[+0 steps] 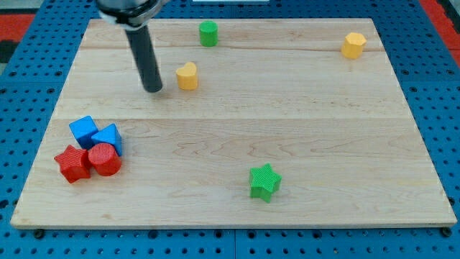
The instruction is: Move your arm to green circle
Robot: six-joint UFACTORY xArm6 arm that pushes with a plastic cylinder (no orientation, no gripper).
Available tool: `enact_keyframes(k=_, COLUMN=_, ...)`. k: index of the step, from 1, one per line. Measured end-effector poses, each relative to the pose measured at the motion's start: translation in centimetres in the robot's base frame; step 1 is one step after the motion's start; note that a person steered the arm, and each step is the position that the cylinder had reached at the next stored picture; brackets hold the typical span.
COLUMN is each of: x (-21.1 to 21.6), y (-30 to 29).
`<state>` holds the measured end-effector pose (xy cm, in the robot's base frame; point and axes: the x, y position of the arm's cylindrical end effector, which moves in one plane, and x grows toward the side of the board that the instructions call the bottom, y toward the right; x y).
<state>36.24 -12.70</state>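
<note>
The green circle point(208, 33) is a short green cylinder near the view's top edge of the wooden board point(323, 137), a little left of centre. My tip point(153, 89) is the lower end of a dark rod coming down from the view's top left. It rests on the board below and to the left of the green circle, well apart from it. A yellow heart-shaped block point(187, 75) sits just to the right of my tip, between it and the green circle.
A yellow hexagon block point(353, 44) lies at the top right. A green star point(264, 182) lies at the bottom centre. At the left, two blue blocks point(84, 130) point(108, 137), a red star point(72, 163) and a red cylinder point(105, 159) cluster together.
</note>
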Motion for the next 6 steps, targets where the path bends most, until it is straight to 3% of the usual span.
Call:
enact_keyframes(k=1, x=-2.6, y=0.1)
enact_keyframes(k=2, x=-1.7, y=8.1)
enact_keyframes(k=3, x=0.0, y=11.2)
enact_keyframes(k=4, x=-2.7, y=9.9)
enact_keyframes(k=6, x=-12.2, y=1.8)
